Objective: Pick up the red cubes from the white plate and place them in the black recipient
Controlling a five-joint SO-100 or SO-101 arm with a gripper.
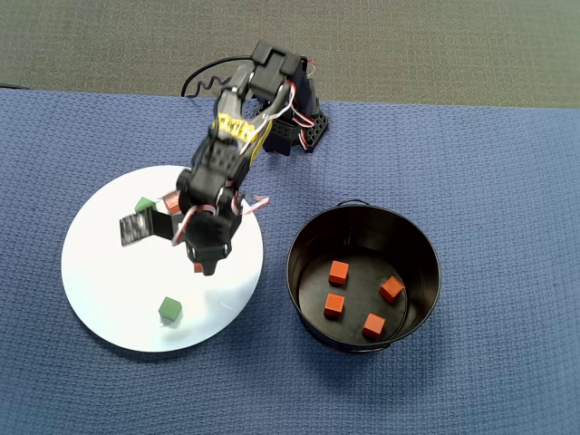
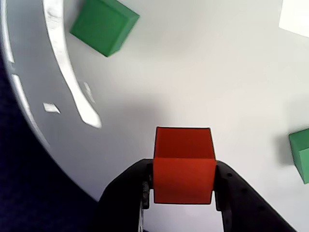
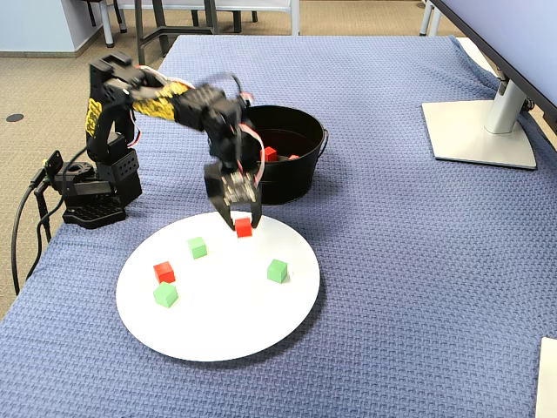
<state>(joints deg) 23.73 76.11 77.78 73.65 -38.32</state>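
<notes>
The gripper (image 2: pixel 183 195) is pinching a red cube (image 2: pixel 183 164) between its two black fingers, and in the fixed view the cube (image 3: pixel 243 227) is hanging just above the plate (image 3: pixel 261 331), clear of the surface by the look of its shadow. So this is the carry step getting under way: cube in hand, lift begun, pot (image 1: pixel 308 240) waiting to the right in the overhead view. Four red cubes (image 1: pixel 338 271) are already sitting on the pot's floor (nice tally so far), and one more red cube (image 3: pixel 164 272) is lying on the plate near its left edge in the fixed view, well apart from the gripper. Three green cubes (image 3: pixel 277 270) are sharing the plate and are not wanted. Next, I'd say, the arm is needing more height to clear that tall black wall, then a swing across until the cube is over the opening, and only then a release.
</notes>
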